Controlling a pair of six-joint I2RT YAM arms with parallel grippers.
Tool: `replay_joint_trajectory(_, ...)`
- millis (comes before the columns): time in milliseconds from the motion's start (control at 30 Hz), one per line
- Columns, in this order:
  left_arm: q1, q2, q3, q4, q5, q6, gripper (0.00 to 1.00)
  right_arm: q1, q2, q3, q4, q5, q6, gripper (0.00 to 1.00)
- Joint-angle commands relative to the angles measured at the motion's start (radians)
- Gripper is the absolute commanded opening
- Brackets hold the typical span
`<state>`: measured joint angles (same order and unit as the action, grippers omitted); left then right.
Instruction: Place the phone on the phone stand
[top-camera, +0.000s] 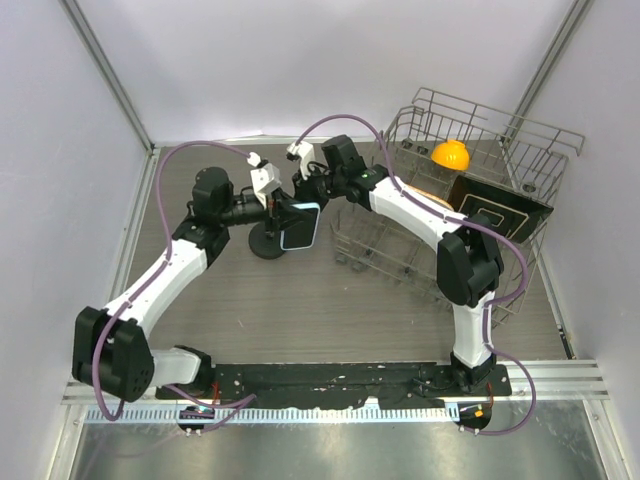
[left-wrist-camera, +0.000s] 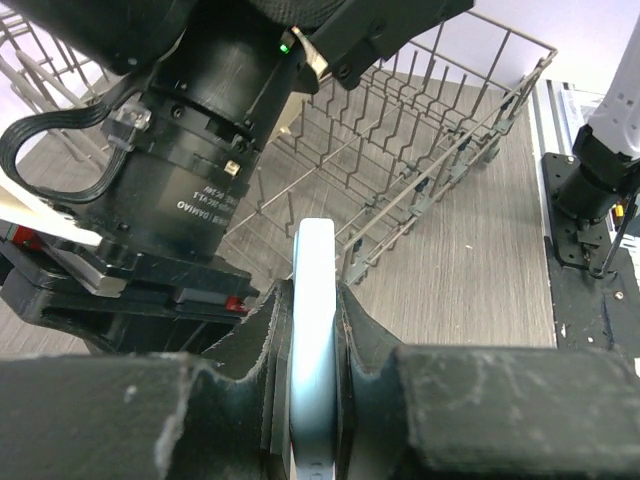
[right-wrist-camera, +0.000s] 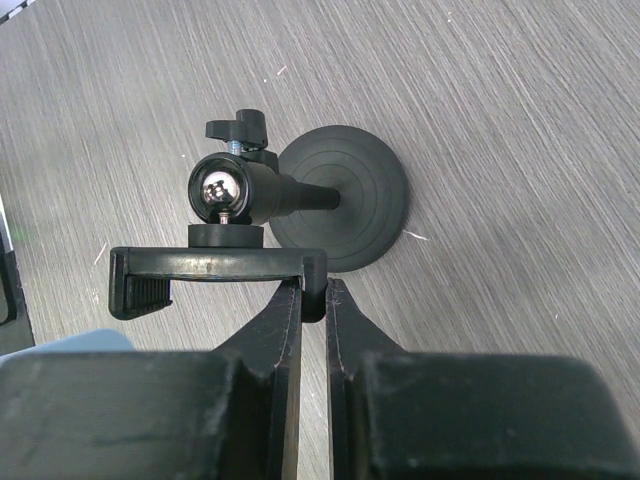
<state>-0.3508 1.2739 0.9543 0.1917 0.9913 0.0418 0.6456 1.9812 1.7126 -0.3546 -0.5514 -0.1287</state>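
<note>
Right now your left jaws are closed on the phone (top-camera: 299, 226) — from the left wrist you see its light blue edge standing on end between them, above the bench (top-camera: 330, 315). The phone sits just beside the phone stand (right-wrist-camera: 340, 196), not yet in it. Your right jaws are pinched on one end of the stand's clamp (right-wrist-camera: 215, 263), while the round disc base rests flat on the bench. From above, both arms meet over the stand — the wire dish rack (top-camera: 470, 130) is close by on the right.
</note>
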Motion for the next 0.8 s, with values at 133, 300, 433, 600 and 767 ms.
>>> replay_joint_trajectory(133, 0.003, 0.088, 0.018, 0.328, 0.061, -0.118, 0.0, -0.001, 0.019, 0.013, -0.046, -0.096, -0.015, 0.01)
replay_joint_trajectory(300, 0.006, 0.117, 0.023, 0.376, 0.067, -0.105, 0.0, -0.004, 0.027, 0.019, -0.049, -0.125, -0.019, 0.01)
replay_joint_trajectory(433, 0.022, 0.179, 0.052, 0.402, 0.121, -0.135, 0.0, -0.008, 0.042, 0.048, -0.069, -0.142, -0.017, 0.01)
replay_joint_trajectory(600, 0.049, 0.208, 0.044, 0.477, 0.13, -0.171, 0.0, -0.012, 0.053, 0.055, -0.078, -0.151, -0.028, 0.01)
replay_joint_trajectory(767, 0.068, 0.226, 0.054, 0.469, 0.162, -0.168, 0.0, -0.017, 0.061, 0.061, -0.08, -0.169, -0.026, 0.01)
